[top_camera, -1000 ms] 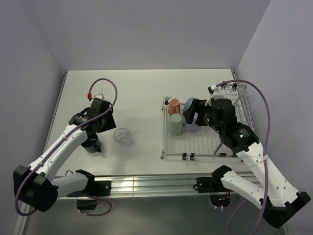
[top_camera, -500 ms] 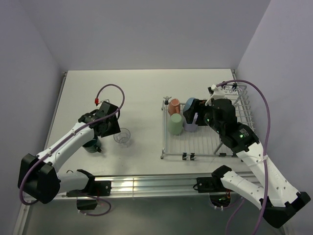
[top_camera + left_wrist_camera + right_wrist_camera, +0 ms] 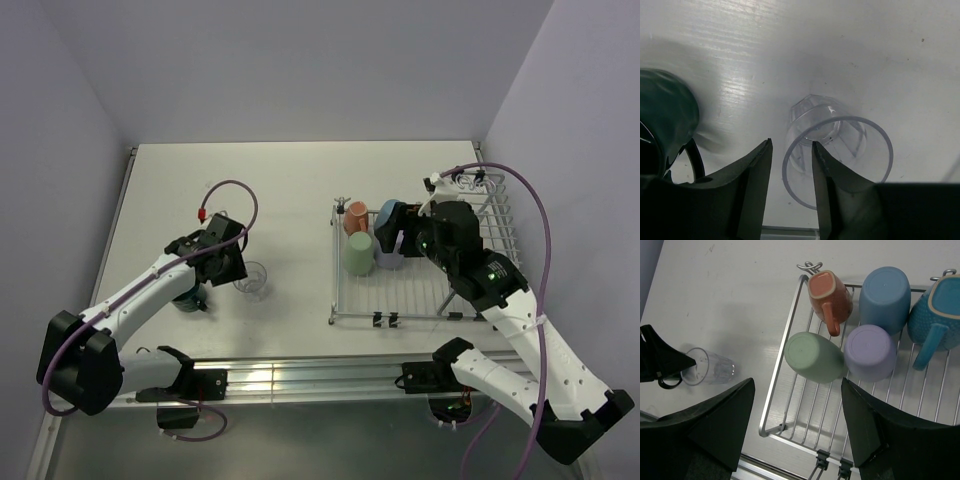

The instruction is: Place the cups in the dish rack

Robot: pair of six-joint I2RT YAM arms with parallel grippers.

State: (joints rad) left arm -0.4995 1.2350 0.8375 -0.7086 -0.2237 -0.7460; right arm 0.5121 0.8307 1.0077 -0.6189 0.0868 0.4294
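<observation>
Most of the job looks done from where I stand: five cups sit in the silver wire dish rack (image 3: 771,395), namely an orange mug (image 3: 827,292), a blue upturned cup (image 3: 885,295), a teal-blue mug with a handle (image 3: 935,315), a lavender cup (image 3: 870,352) and a pale green cup (image 3: 815,360) lying by the rack's left edge. Two are left out on the white table (image 3: 865,50): a clear glass tumbler (image 3: 825,130) standing upright and a dark green mug (image 3: 667,110) just beside it. The left gripper (image 3: 791,145) is down at the tumbler, jaws parted and straddling its rim, not visibly pinching yet. The right gripper (image 3: 797,385) hangs spread wide and empty above the rack
</observation>
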